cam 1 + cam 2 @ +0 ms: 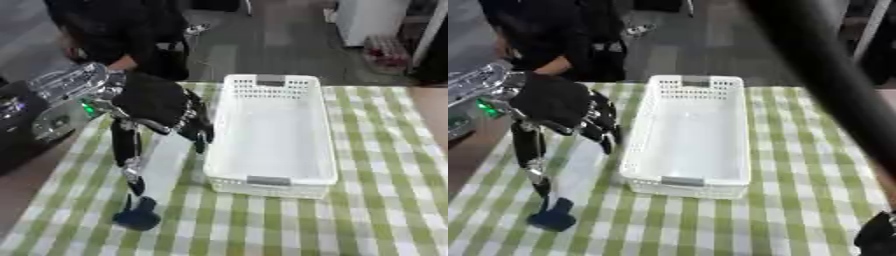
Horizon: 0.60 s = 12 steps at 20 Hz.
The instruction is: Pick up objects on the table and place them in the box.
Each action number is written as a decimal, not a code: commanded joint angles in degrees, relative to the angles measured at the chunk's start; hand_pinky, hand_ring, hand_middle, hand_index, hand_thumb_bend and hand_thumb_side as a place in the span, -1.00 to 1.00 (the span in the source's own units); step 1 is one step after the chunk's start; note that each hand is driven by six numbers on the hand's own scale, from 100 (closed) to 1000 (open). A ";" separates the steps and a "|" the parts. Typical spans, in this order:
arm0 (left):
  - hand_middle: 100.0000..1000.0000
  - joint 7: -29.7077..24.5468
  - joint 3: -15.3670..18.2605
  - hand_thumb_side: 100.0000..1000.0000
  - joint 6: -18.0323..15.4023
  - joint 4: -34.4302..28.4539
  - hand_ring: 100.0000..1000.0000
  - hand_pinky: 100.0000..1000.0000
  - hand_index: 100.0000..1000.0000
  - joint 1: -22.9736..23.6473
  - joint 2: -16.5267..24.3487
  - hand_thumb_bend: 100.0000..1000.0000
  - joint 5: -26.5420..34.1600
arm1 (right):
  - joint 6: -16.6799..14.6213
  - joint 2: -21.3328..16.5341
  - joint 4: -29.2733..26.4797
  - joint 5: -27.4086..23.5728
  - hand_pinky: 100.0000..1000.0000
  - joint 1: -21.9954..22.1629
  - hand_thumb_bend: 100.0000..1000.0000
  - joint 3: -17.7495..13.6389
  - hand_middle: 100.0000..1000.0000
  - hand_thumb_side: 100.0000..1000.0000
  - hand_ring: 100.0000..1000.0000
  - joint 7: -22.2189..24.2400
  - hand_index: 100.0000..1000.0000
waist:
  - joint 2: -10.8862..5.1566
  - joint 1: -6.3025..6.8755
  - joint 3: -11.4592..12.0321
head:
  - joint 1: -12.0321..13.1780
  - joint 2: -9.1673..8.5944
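A white slotted box [272,178] stands empty in the middle of the green-checked table [376,210], long side running away from me. My left hand [157,102] hangs over the table just left of the box, its fingers relaxed and pointing down. One long digit [131,167] reaches down toward a small dark blue object [137,214] near the front left; I cannot tell whether they touch. A pale patch [166,162] lies on the cloth under the hand. Only a dark bit of my right hand [877,235] shows at the lower right corner.
My left arm reaches in over the table's left edge. A person in dark clothes [114,30] stands behind the far left corner. A blurred dark bar [824,65], close to the camera, crosses the right eye view. The checked cloth stretches right of the box.
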 commanded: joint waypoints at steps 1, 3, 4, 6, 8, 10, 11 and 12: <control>0.04 -4.95 0.93 -0.06 -4.75 0.10 0.01 0.33 0.13 -0.14 2.50 0.72 -0.14 | -6.70 -1.29 -0.78 0.10 -0.62 -0.24 -1.00 -0.39 -0.24 1.00 -0.17 6.66 -0.02 | -0.44 0.01 0.11 | 0.58 -0.16; 0.02 -5.16 0.80 -0.06 -4.75 0.42 0.00 0.33 0.09 0.03 2.47 0.72 -0.15 | -6.71 -1.22 -0.78 0.27 -0.62 -0.21 -1.00 -0.29 -0.24 1.00 -0.17 6.62 -0.02 | -0.40 -0.01 0.12 | 0.66 -0.20; 0.01 -5.24 0.74 -0.06 -4.75 0.59 0.00 0.33 0.06 0.08 2.44 0.72 -0.11 | -6.71 -1.18 -0.78 0.35 -0.62 -0.21 -1.00 -0.24 -0.24 1.00 -0.17 6.60 -0.02 | -0.37 -0.02 0.12 | 0.72 -0.20; 0.01 -5.53 0.59 -0.06 -4.75 0.93 -0.01 0.33 0.04 0.19 2.39 0.72 -0.10 | -6.68 -1.09 -0.78 0.51 -0.62 -0.24 -1.00 -0.10 -0.24 1.00 -0.17 6.59 -0.02 | -0.31 -0.04 0.05 | 0.96 -0.18; 0.02 -5.97 0.29 -0.06 -4.75 1.33 0.00 0.33 0.07 0.28 2.40 0.71 -0.10 | -6.67 -1.03 -0.78 0.57 -0.62 -0.33 -1.00 -0.03 -0.24 1.00 -0.17 6.52 -0.02 | -0.25 -0.06 -0.05 | 1.18 -0.22; 0.02 -6.53 -0.13 -0.06 -4.75 1.72 0.00 0.33 0.12 0.28 2.25 0.71 -0.07 | -6.66 -0.98 -0.78 0.59 -0.62 -0.44 -1.00 0.05 -0.24 1.00 -0.17 6.50 -0.02 | -0.17 -0.06 -0.16 | 1.37 -0.22; 0.05 -6.85 -0.33 -0.06 -4.75 1.91 0.03 0.33 0.15 0.22 2.14 0.71 -0.06 | -6.65 -0.96 -0.78 0.59 -0.62 -0.50 -1.00 0.07 -0.24 1.00 -0.17 6.50 -0.02 | -0.14 -0.06 -0.22 | 1.46 -0.20; 0.04 -7.20 -0.53 -0.06 -4.75 2.12 0.02 0.33 0.14 0.12 1.98 0.71 -0.08 | -6.63 -0.95 -0.78 0.57 -0.62 -0.56 -1.00 0.08 -0.24 1.00 -0.17 6.49 -0.02 | -0.11 -0.06 -0.26 | 1.53 -0.19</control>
